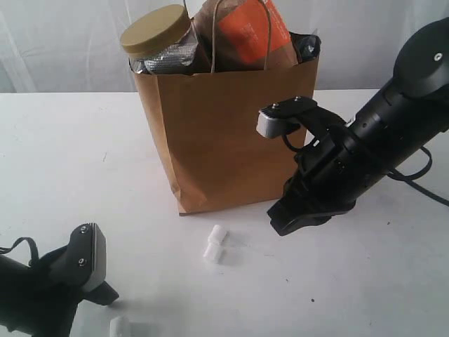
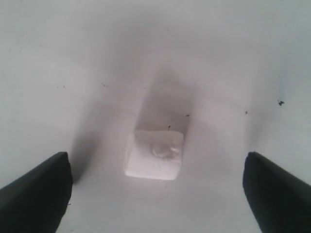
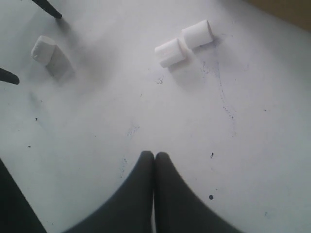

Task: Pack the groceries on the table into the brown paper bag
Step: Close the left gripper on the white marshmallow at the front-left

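You see the brown paper bag [image 1: 224, 140] upright on the table [image 1: 70, 154], w/ the mustard-lid jar [image 1: 156, 34] and the brown-orange pouch [image 1: 249, 31] sticking out of its top. Your right gripper [image 3: 154, 158] is near the bag's front right corner, jaws clenched together on nothing. Your left gripper [image 2: 155, 160] is released, jaws wide apart, w/ a small white bit [image 2: 154, 155] between them, not touching. Two more white bits [image 1: 215, 243] lie just in front of the bag.
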Motion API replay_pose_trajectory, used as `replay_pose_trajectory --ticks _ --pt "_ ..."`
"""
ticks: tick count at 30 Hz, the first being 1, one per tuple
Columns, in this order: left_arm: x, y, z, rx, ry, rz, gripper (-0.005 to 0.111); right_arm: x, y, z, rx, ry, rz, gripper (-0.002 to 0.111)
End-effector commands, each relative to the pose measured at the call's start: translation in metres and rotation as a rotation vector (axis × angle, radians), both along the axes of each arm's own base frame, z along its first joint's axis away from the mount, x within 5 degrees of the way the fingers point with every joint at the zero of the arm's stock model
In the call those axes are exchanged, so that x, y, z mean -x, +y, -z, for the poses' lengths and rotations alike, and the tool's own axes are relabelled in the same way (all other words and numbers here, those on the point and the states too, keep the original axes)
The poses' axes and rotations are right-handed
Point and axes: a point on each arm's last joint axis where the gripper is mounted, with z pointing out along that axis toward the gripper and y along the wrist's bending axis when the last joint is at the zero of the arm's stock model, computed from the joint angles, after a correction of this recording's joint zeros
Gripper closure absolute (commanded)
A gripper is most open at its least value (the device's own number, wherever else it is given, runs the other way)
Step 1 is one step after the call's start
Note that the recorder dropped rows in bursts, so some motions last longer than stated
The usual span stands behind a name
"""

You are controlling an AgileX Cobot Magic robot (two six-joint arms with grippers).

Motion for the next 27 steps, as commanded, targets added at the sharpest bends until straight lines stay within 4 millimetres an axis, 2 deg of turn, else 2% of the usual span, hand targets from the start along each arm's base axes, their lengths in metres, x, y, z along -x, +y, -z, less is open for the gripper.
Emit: replay_pose_trajectory --ticks 1,7,13,18,24,26,27 --pt "0.001 0.0 0.003 -0.026 -0.083 0.12 0.014 0.0 0.001 0.001 -0.004 -0.003 -0.008 0.108" --pt "0.0 0.0 0.004 -0.031 -0.086 0.116 0.028 0.0 0.0 0.001 -0.003 -0.003 -0.009 0.108" --pt "0.0 0.0 0.004 -0.029 -0.085 0.117 0.029 0.0 0.0 0.001 -0.001 -0.013 -0.015 0.108" --pt "0.001 0.0 0.003 -0.02 -0.079 0.122 0.047 0.0 0.0 0.001 -0.001 -0.013 -0.015 0.108" --pt "0.001 -0.011 0.001 -0.033 -0.114 0.175 0.048 0.0 0.0 0.001 -0.001 -0.015 -0.014 0.108" --pt "0.001 -0.011 0.001 -0.033 -0.114 0.175 0.053 0.0 0.0 0.001 -0.001 -0.015 -0.014 0.108" --pt "0.001 -0.01 0.001 -0.036 -0.117 0.173 0.059 0.0 0.0 0.001 -0.001 -0.015 -0.014 0.108"
